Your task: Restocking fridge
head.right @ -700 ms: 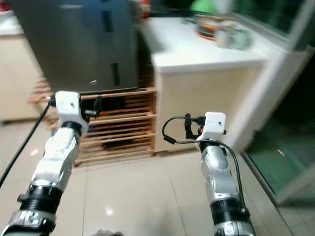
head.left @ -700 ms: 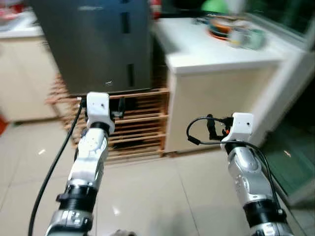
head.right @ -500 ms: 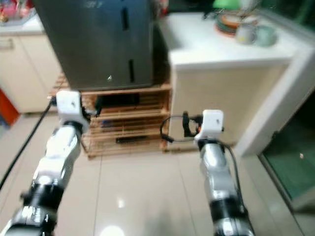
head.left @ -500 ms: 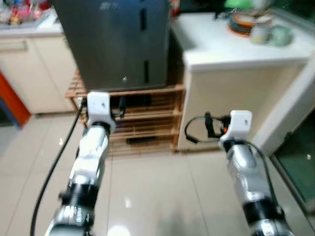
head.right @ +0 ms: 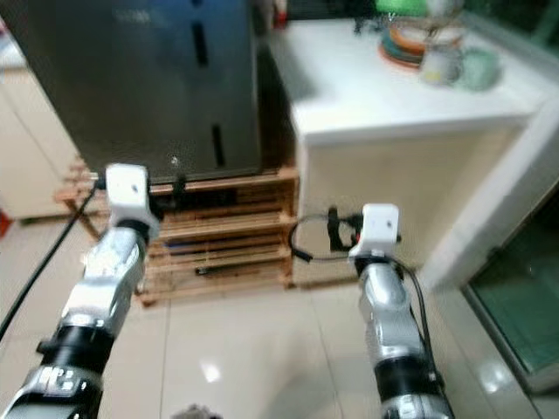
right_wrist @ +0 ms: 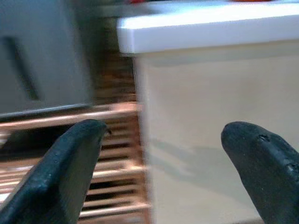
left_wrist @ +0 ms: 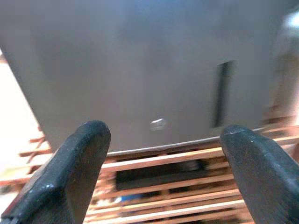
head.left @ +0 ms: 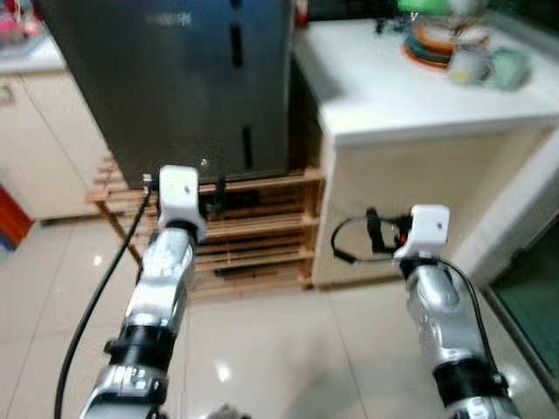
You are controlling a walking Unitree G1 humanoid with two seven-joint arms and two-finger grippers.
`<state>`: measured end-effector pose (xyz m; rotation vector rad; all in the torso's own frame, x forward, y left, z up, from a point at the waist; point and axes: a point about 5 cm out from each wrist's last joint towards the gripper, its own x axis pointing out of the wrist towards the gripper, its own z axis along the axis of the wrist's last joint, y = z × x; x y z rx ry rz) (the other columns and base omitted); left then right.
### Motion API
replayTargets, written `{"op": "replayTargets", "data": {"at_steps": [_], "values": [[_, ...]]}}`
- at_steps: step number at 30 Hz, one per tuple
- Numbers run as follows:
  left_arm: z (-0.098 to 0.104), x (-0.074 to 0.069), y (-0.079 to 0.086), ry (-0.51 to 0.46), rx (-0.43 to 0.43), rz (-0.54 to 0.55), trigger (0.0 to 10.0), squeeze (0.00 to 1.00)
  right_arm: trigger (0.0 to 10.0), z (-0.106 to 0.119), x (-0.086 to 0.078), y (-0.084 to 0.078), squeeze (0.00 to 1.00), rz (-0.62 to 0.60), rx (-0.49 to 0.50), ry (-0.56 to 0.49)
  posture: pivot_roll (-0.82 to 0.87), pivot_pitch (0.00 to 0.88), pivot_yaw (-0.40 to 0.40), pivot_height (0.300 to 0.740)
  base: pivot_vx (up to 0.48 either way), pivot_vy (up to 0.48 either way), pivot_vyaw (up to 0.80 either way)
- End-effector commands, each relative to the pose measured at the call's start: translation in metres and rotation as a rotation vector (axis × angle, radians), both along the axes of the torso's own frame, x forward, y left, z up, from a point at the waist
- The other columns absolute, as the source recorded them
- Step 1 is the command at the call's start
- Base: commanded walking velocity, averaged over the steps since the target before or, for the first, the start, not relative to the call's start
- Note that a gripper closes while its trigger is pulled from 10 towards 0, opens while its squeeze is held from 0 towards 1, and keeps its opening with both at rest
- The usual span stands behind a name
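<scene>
Nothing in the room has shifted since the earlier frames; only the camera has swung, so the fridge (head.left: 183,83) now sits a little left of centre and the view is steadier. It is a dark grey, upright box, its long axis vertical, with two narrow dark vertical slots near its right edge that may be handles; its door is shut. It stands on a slatted wooden rack (head.left: 253,236) on the tiled floor (head.left: 288,349).

The left gripper (left_wrist: 159,172) is held out in front of the robot and faces the fridge's lower front squarely, fingers spread wide with nothing between them. The right gripper (right_wrist: 173,172) is likewise spread and empty, and looks at the gap between the fridge's right side and the cream counter (head.left: 419,96). Both are apart from the fridge, with open floor between; the left arm seems the nearer and better lined up with the door, while the slots lie toward the right arm's side.

On the counter's far right corner sit stacked plates (head.left: 434,45) and cups (head.left: 489,65). Pale cabinets (head.left: 44,148) stand to the fridge's left. No goods to restock can be made out, so the task looks to be at its approach stage.
</scene>
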<state>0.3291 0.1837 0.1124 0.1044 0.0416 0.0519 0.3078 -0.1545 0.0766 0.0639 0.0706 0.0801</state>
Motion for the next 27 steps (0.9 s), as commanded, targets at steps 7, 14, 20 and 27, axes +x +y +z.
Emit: {"op": "replayTargets", "data": {"at_steps": [7,14,20,27], "values": [[0.007,0.007,-0.007,-0.013,-0.012,-0.027,10.0,0.00,10.0,-0.001,0.004,-0.011,0.00,-0.027,-0.004,0.014,-0.02,0.000,0.030,0.740,0.345,0.173,0.00],[0.007,0.008,0.002,-0.006,-0.029,0.000,10.0,0.00,10.0,0.001,0.008,-0.011,0.00,-0.009,-0.017,0.012,-0.02,0.000,0.024,0.740,0.000,0.480,-0.78],[0.005,0.011,0.000,0.007,-0.046,-0.009,10.0,0.00,10.0,0.001,0.010,-0.013,0.00,-0.027,-0.016,0.007,-0.03,0.000,0.040,0.740,0.000,0.480,-0.78],[0.006,0.011,0.005,0.004,-0.071,-0.003,10.0,0.00,10.0,-0.001,0.007,-0.013,0.00,-0.031,-0.017,0.009,-0.04,0.000,0.039,0.740,0.000,0.471,-0.78]]}}
